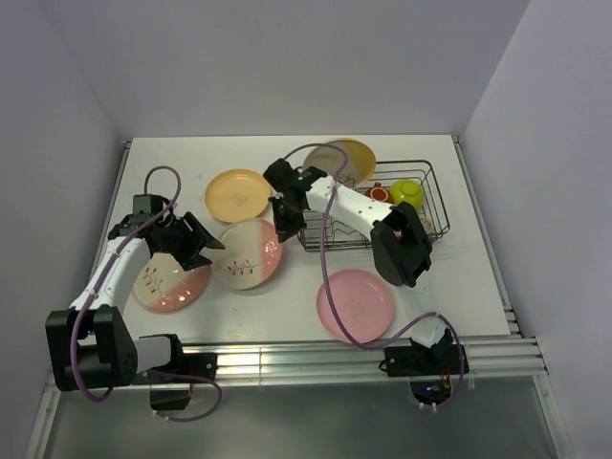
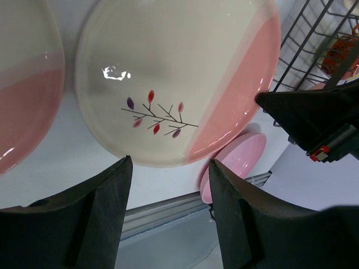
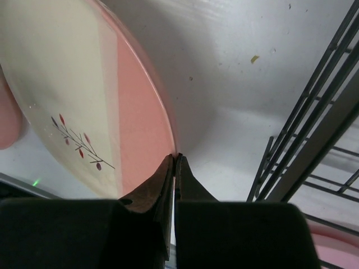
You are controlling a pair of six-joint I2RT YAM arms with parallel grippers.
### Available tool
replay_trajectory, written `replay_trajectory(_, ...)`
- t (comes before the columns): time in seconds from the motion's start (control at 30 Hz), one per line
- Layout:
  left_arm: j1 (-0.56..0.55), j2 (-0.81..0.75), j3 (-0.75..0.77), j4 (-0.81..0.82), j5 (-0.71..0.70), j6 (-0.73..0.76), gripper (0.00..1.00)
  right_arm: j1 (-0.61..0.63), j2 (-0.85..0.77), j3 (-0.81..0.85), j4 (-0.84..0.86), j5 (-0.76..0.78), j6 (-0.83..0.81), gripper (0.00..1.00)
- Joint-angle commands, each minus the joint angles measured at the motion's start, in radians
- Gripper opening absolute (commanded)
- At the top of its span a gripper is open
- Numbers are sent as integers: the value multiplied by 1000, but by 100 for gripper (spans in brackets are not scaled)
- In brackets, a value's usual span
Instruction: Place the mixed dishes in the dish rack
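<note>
1. We find the left tool [image 2: 171, 168] open and empty, at the left rim of the cream-and-pink plate [image 1: 247, 253] on the surface [image 1: 459, 277].
2. We find the right tool [image 3: 175, 159] fully closed, gripping that plate's right rim.
3. The dish rack [image 1: 440, 201] stands just right of this plate, holding the lime-yellow bowl [image 1: 406, 193] and dark red mug [image 1: 379, 192].

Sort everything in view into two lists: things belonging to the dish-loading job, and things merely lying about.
Job: dish rack, dark red mug, lime-yellow bowl, tan plate, yellow-orange plate, pink plate, centre sprig plate, left sprig plate.
Not the job: purple cables, aluminium rail.
</note>
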Motion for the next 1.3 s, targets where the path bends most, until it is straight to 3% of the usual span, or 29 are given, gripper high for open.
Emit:
replay_trajectory(0.0,-28,-6,-38,44,33,-62,63,-12,-15,52,-16,-80,76,0)
replay_trajectory(0.17,-78,14,-93,86,44,-141,77,-23,-33,54,-2,-149,175,0)
replay_trajectory(0.33,-102,-3,-130,86,46,-175,84,-38,-24,56,43,-230,279,0)
replay_trajectory(0.73,-121,-9,-267,195,109,-292,85,-49,-36,36,96,-313,417,0)
replay_trajectory(0.97,-121,-35,-224,140,63,-269,87,-55,-44,-30,127,-322,422,0)
replay_trajectory(1.27,-117,-46,-324,420,135,-421,87,-53,-93,-76,159,-364,451,0)
